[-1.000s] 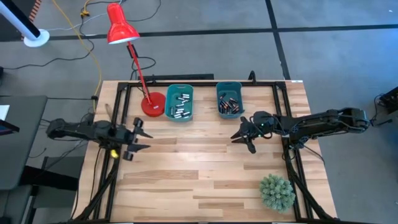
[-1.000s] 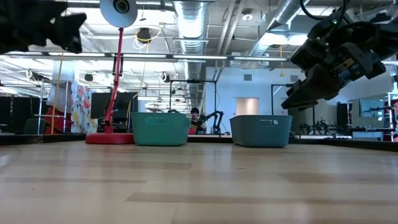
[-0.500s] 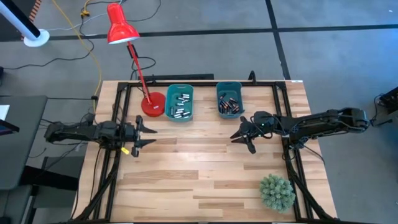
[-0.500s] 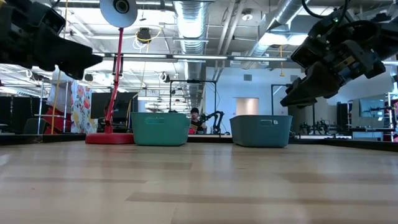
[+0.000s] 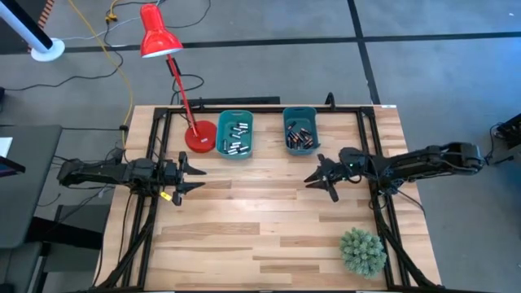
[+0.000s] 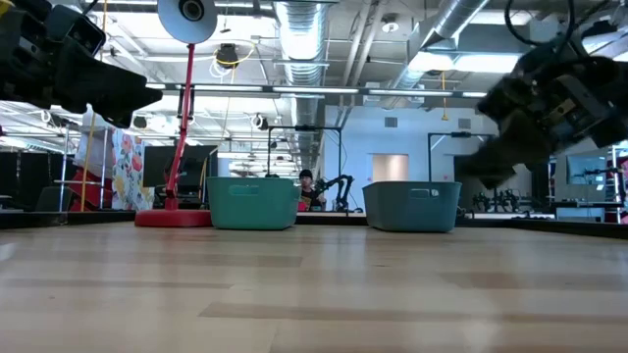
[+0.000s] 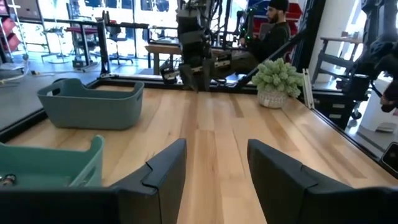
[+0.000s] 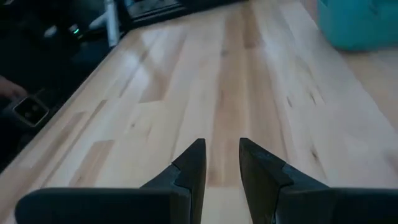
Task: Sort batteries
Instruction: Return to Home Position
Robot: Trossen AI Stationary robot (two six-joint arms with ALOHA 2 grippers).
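High view: silvery batteries (image 5: 235,140) in left teal bin (image 5: 219,134), dark batteries (image 5: 300,139) in right teal bin (image 5: 285,130), both bins at far edge of table (image 5: 269,220), beside red lamp (image 5: 199,137). Left end effector (image 5: 195,179) raised over table's left side, fingers apart. Right end effector (image 5: 314,179) raised near right teal bin, fingers narrowly apart.

The small silvery-grey cylindrical batteries (image 5: 236,138) lie loose on their sides in the teal rectangular plastic bin (image 5: 221,134) that stands on the left in the high view. They are scattered at mixed angles, and several touch one another. The small dark cylindrical batteries (image 5: 299,138), with metallic ends, lie jumbled close together in the second teal plastic bin (image 5: 286,129), which stands near the first. In the low view the bin walls hide both groups.
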